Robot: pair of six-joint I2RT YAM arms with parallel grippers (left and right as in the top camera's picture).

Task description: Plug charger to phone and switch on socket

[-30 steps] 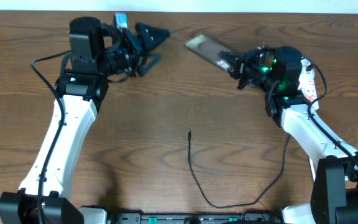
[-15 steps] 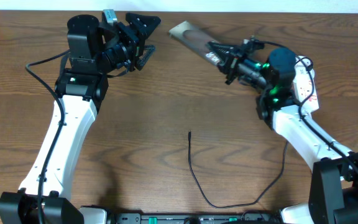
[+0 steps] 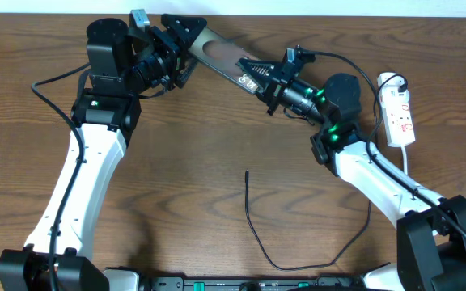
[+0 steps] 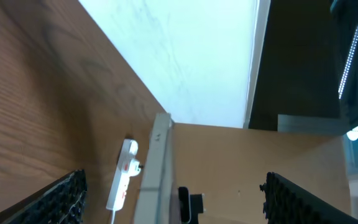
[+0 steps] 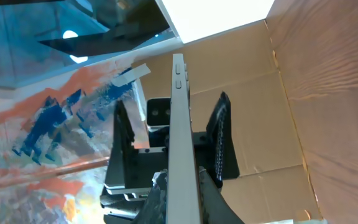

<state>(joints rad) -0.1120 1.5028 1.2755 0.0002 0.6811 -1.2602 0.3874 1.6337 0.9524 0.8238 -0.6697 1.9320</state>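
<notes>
Overhead shows, nearest the front edge, the charger lying loose on the table, looping from the base up to a slim tip pointing away, touching nothing, well apart from both arms' fingers. Loses the cable's other end under the right arm.

Farther back and off to the right, shows the socket lying flat, with no finger near it; cannot tell at this size whether on or off.

Beyond that, has the right gripper clenched on one end of the phone, held clear of the wood and slanting toward the far left corner. Right wrist view confirms the grasp: phone seen edge-on, rising from between the near fingers.

Farthest back, finds the left gripper spread wide, its fingers standing either side of the phone's free end without clearly touching it. Left wrist view agrees, with a gap on each side of the phone's edge. Reads as a handover or a two-handed steadying of the phone, not closed yet.

Judging progress: early. Phone in the air and in hand, nothing more. Leaves picking up the charger's tip, seating it in the phone, and switching the socket on.
</notes>
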